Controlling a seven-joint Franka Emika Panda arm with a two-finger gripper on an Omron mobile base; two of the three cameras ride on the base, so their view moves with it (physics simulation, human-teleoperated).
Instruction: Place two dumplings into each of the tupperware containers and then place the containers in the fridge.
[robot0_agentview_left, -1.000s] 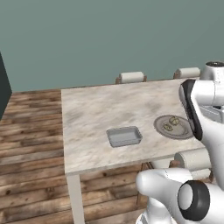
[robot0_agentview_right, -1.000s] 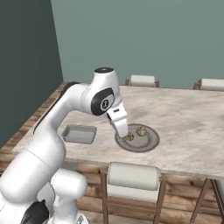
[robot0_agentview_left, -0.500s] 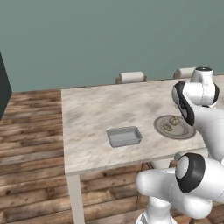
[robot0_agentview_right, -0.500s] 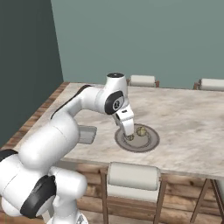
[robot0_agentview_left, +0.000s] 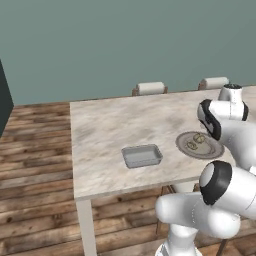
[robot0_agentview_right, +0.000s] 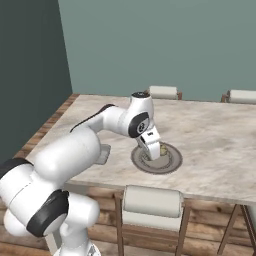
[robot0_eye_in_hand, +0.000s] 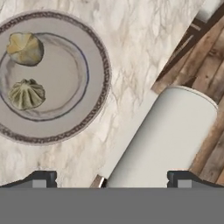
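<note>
We judge the task barely begun: both dumplings (robot0_eye_in_hand: 25, 48) lie on the round plate (robot0_agentview_left: 216, 151), and the one container (robot0_agentview_left: 142, 155) we see sits empty on the marble table (robot0_agentview_left: 110, 130), well apart from the plate. The gripper (robot0_agentview_right: 152, 150) hangs just above the plate, its jaws spread wide and holding nothing. Filling and carrying to the fridge remain. The left base view gives us the empty tray, which the arm largely hides from the right; the hand view gives us the dumplings apart, and a chair back (robot0_eye_in_hand: 164, 140) past the table edge.
</note>
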